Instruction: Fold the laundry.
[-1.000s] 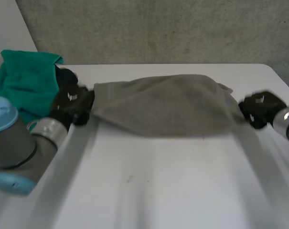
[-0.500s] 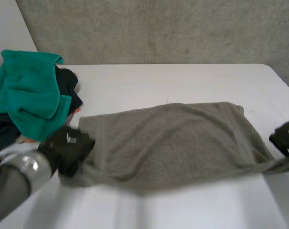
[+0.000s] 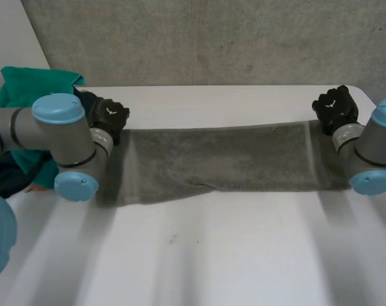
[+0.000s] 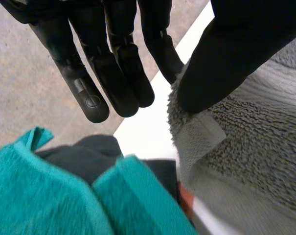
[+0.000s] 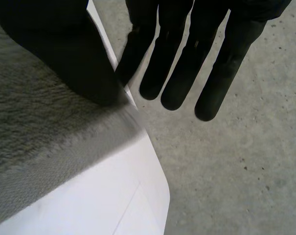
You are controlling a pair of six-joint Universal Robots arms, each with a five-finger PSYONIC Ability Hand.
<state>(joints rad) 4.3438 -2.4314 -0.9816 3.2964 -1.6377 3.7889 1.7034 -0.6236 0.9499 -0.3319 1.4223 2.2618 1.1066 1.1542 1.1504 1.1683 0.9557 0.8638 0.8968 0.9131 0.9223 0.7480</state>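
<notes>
Grey terry towel [image 3: 224, 159] is laid as a long strip across the white worktop [image 3: 212, 255], flat, w/ its far edge pulled straight. Its far L corner is pinched betw. thumb and a straight finger of the left hand [image 3: 110, 118]; the other fingers are held straight past the edge. The far R corner is pinched the same way by the right hand [image 3: 335, 109]. A teal cloth [image 3: 20, 95] is heaped w/ a dark cloth [image 4: 84, 156] just beside the left hand.

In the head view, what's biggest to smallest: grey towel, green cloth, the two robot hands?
1. grey towel
2. green cloth, partly behind the left arm
3. left robot hand and right robot hand look about alike
</notes>
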